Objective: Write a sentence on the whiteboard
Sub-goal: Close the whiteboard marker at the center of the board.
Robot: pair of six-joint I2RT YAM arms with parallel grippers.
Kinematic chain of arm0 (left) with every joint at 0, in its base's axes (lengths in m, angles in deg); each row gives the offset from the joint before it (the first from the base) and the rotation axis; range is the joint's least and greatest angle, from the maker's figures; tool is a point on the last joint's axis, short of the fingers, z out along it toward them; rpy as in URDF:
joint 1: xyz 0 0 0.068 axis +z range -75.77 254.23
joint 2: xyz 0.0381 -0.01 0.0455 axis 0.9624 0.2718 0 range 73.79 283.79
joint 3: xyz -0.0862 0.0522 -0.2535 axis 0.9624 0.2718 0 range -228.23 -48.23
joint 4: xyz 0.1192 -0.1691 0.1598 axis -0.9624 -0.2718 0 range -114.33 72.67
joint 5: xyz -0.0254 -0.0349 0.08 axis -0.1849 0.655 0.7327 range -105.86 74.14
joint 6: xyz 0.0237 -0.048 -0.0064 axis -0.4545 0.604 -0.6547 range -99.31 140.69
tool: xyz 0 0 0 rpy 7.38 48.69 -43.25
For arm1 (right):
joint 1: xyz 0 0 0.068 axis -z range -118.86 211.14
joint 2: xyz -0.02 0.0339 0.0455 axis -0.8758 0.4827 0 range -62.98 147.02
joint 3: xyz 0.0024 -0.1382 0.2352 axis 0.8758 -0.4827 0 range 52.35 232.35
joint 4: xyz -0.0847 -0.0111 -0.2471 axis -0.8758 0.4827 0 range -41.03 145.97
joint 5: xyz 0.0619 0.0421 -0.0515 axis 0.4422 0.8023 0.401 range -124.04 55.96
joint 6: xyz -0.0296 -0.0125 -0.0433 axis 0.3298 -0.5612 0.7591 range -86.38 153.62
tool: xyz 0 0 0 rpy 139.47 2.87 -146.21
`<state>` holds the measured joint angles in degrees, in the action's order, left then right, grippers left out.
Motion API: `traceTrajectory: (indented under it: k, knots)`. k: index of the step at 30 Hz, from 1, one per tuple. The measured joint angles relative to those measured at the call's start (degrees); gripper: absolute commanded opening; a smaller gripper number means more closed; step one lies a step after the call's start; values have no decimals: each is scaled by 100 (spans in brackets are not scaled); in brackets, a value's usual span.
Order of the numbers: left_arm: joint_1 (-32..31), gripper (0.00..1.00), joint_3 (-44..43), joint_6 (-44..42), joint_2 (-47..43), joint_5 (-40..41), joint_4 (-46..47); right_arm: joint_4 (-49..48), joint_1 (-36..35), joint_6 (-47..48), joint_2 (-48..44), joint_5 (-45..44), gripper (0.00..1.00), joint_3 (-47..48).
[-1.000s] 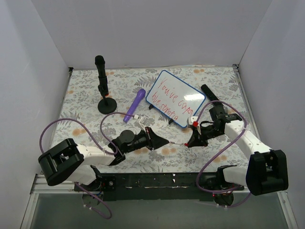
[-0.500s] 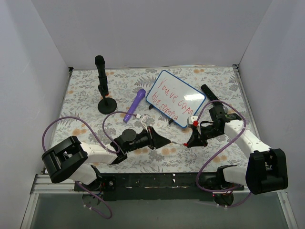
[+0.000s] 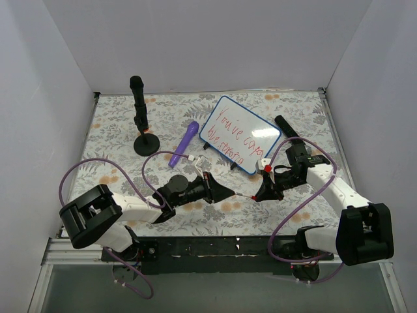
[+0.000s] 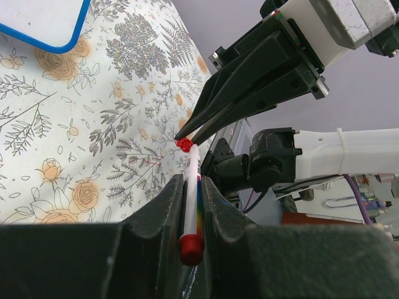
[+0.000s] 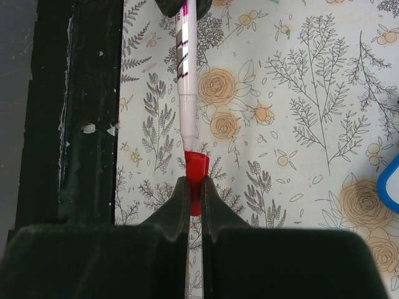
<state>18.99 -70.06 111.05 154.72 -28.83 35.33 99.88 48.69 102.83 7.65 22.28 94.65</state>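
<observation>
Nearest me, left jaws are clamped tight on the pen and right jaws are pinched shut on its red cap, with the tip at the cap's mouth well above the bench. Beyond them the whiteboard sits right of centre toward the back, with the red sentence on it in two lines. My worry: tip and cap look slightly off-axis, so pushing could skew the pen in the grip or pop the cap loose.
</observation>
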Motion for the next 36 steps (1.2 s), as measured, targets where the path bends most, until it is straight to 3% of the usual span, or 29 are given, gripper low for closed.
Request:
traceTrajectory:
  k: [31, 36]
  knots:
    - [81, 0, -22, -317, -367, 37, -516, -15, 0, -57, 0, -15, 1, 0]
    - [81, 0, -28, -450, -496, 105, -813, -557, -7, -695, -42, -710, 1, -79]
